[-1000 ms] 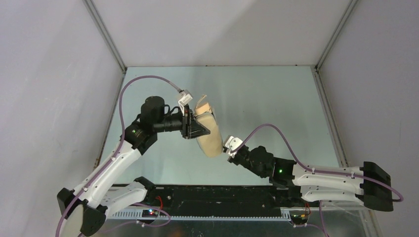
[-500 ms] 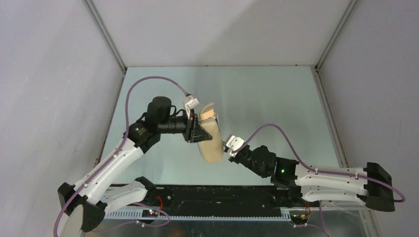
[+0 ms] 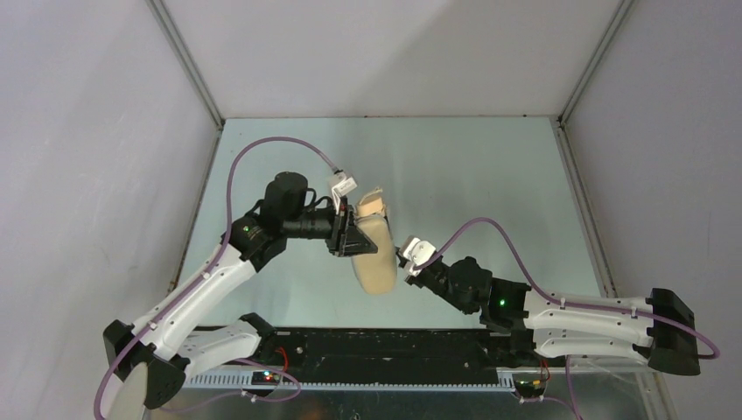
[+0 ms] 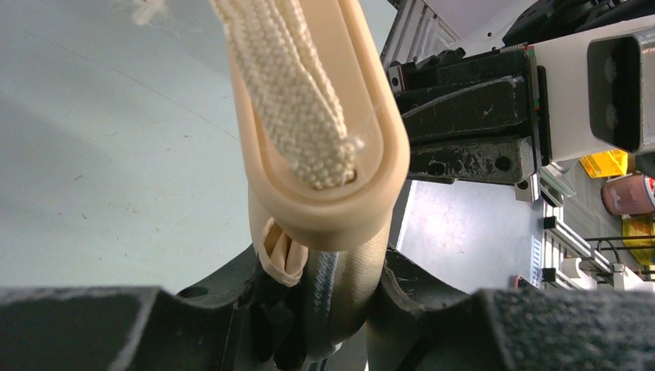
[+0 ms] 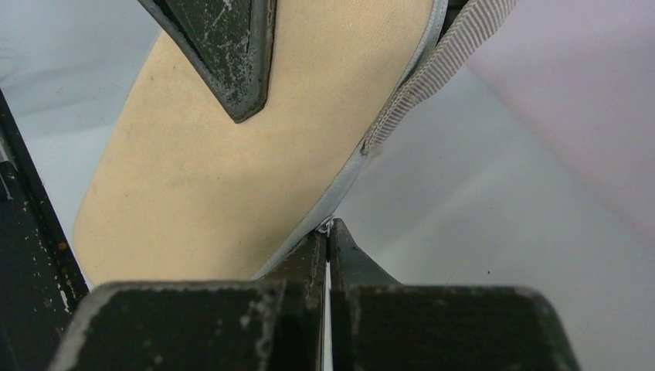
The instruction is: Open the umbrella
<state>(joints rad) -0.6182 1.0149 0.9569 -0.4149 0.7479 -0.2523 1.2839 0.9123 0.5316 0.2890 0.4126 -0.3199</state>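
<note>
**A:** Where was the umbrella?

**B:** It was held between the two grippers. The left gripper was clamped around it, close to the beige handle. In the left wrist view the woven strap was cut off by the top edge.

**A:** And the right gripper?

**B:** It was at the other side, with its jaws pressed together against the grey edge of the tan fabric. Something tiny shone at their tips, but I could not tell if it was pinched. The fabric covered the shaft and the ribs.
</note>
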